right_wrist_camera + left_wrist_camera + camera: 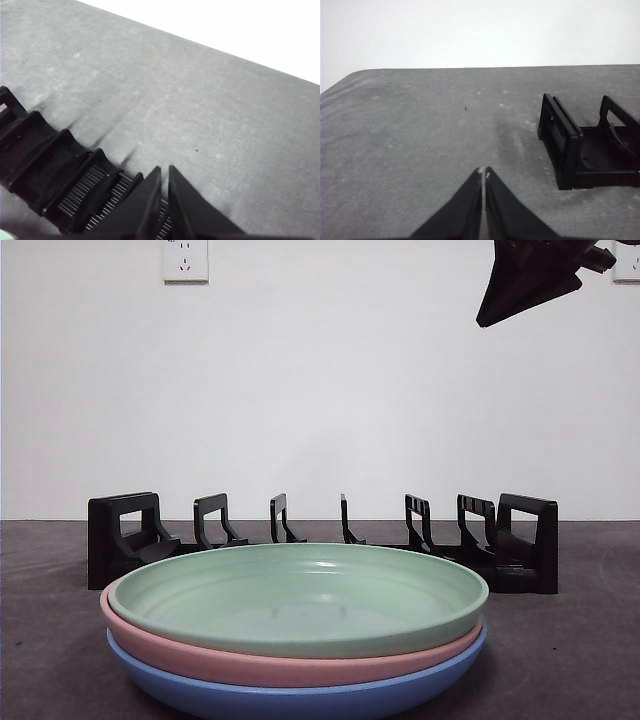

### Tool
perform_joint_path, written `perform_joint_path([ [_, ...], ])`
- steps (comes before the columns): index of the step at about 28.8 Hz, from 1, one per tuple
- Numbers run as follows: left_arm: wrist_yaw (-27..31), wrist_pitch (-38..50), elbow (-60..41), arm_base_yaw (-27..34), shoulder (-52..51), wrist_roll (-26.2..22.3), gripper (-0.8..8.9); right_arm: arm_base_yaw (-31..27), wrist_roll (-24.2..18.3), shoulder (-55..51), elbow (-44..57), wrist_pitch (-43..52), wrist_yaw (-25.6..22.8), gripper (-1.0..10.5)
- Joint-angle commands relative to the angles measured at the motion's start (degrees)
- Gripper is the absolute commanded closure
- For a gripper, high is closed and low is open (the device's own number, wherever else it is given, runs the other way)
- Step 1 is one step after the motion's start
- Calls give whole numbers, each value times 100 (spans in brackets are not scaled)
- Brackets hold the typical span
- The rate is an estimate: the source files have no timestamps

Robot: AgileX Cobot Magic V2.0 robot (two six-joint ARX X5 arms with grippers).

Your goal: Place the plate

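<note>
Three plates are stacked near the front of the table: a green plate point(300, 595) on top, a pink plate point(290, 660) under it and a blue plate point(300, 695) at the bottom. Behind the stack stands a black slotted plate rack point(320, 540), also seen as the rack end point(570, 145) and the rack slots point(55, 175). My right gripper point(164, 170) hangs shut above the rack, holding nothing; it shows as a black tip point(530, 280) at the upper right. My left gripper point(483, 172) is shut and empty over bare table, left of the rack.
The grey table point(420, 140) stretches wide beside and behind the rack. A white wall with a socket point(185, 258) stands at the back.
</note>
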State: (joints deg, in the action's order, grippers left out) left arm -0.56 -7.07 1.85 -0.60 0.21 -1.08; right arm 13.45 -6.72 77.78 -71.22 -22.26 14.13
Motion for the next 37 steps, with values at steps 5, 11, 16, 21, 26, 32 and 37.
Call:
perform_joint_path([
  [5,-33,72,-114,11,-2,-33,806,-142,-424,-127,-83,435,-1641,930],
  [11,-33,70,-114,11,-2,-33,806,-293,-876,-522,-83,671,-1899,930],
  [16,-33,70,-114,11,-2,-31,806,-603,-614,-1279,284,87,-1864,930],
  [21,-33,70,-114,11,-2,-33,806,-975,-310,-2892,2406,807,-1860,930],
  [26,-33,70,-114,11,-2,-33,806,-1204,251,-4750,4575,1458,-1867,930],
  [32,-33,70,-114,11,-2,-33,806,-1445,839,-6494,6306,1453,-1867,930],
  [37,-33,70,-114,11,-2,-33,806,-1445,960,-7305,6990,1504,-1867,930],
])
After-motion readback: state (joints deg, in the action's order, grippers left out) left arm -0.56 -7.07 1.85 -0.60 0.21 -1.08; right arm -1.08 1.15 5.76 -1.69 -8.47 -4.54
